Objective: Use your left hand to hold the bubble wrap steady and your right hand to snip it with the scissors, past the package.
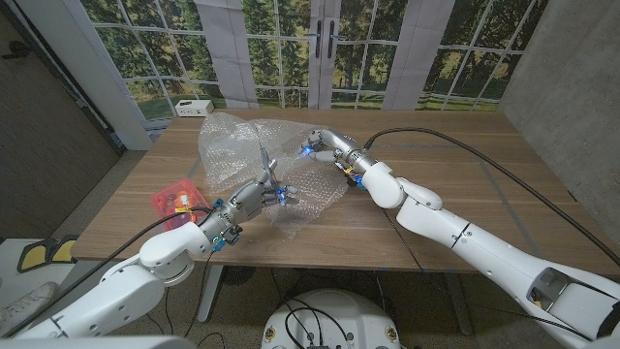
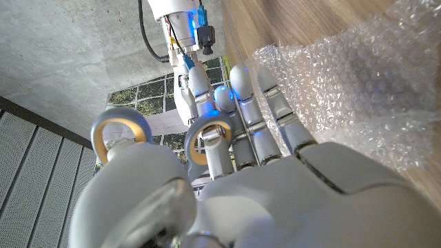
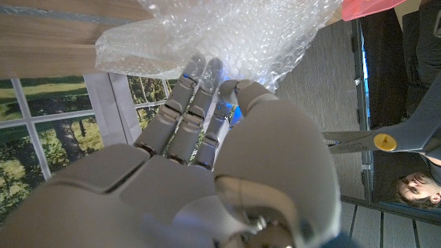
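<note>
A large crumpled sheet of bubble wrap [image 1: 237,145] lies mid-table, its far part bulging up. My left hand [image 1: 254,200] holds the scissors [image 1: 268,165], blades pointing up and away over the wrap. The grey handle rings [image 2: 117,134] sit at its fingers [image 2: 265,103]. My right hand [image 1: 318,145] is at the wrap's right edge. There its fingertips [image 3: 200,69] and thumb close on the bubble wrap [image 3: 227,34]. The scissors [image 3: 386,141] show beside it. A red package [image 1: 174,200] lies at the wrap's left end, near the table's left edge.
A white box [image 1: 192,107] stands at the table's far left corner. The right half of the wooden table [image 1: 465,165] is bare wood. A black cable [image 1: 455,141] runs over it to my right arm. A person [image 3: 417,186] is at the right wrist view's edge.
</note>
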You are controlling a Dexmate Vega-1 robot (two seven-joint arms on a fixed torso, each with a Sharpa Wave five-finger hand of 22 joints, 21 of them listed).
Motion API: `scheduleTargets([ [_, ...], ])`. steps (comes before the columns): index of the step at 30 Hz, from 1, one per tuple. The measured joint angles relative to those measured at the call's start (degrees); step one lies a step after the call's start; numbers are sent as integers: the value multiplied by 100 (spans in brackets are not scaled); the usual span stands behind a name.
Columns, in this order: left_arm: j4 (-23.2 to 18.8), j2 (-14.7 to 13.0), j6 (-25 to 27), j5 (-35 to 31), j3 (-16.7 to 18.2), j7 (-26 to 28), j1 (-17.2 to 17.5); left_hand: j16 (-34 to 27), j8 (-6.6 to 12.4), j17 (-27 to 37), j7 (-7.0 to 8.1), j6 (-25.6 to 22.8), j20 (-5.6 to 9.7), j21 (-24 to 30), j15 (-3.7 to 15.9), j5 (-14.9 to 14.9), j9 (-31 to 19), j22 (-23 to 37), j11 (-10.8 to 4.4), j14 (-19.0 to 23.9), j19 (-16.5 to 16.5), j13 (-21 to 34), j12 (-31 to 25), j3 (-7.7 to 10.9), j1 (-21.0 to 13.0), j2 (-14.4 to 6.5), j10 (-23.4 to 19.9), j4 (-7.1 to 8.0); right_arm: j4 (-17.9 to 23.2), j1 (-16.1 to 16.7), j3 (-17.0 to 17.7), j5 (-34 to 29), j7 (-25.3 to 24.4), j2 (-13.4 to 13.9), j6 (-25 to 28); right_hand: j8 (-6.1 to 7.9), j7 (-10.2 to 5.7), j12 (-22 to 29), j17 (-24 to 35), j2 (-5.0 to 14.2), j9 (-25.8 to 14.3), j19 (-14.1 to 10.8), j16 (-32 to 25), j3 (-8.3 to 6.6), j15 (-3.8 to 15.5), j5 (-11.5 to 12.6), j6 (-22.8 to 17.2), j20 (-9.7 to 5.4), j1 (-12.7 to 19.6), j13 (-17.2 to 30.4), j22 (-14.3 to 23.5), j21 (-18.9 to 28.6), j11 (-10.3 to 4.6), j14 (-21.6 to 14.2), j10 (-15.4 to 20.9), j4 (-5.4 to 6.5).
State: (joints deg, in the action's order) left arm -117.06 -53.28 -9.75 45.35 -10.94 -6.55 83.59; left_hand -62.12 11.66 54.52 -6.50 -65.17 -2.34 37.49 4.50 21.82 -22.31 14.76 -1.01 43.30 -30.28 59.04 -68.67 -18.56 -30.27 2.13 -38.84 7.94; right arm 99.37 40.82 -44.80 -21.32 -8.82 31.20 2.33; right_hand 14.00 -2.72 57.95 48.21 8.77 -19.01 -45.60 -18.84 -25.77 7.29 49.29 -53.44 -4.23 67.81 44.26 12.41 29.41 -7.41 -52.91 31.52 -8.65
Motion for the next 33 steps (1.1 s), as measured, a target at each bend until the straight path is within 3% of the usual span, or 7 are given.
scheduleTargets([
  [15,15,-3,-13,-11,1,-5,-48,-30,-2,-10,0,0,0,0,0,-10,0,0,0,0,0,-20,0,1,0,0,0,-1,19,177,8,-383,-626,-153,164,43,57,0,156,-123,-161,-78,43,-135,59,316,-102,-17,-163,327,-1,208,32,-175,34,-23],
  [33,157,-65,230,250,-229,-490,-400,-45,-7,12,0,0,-11,24,0,-21,0,29,0,0,-11,50,-24,8,-1,1,0,-8,-59,221,52,-238,-782,-311,249,15,36,0,262,-191,-228,80,190,-264,59,483,-122,-47,-293,529,26,343,101,-174,105,-52],
])
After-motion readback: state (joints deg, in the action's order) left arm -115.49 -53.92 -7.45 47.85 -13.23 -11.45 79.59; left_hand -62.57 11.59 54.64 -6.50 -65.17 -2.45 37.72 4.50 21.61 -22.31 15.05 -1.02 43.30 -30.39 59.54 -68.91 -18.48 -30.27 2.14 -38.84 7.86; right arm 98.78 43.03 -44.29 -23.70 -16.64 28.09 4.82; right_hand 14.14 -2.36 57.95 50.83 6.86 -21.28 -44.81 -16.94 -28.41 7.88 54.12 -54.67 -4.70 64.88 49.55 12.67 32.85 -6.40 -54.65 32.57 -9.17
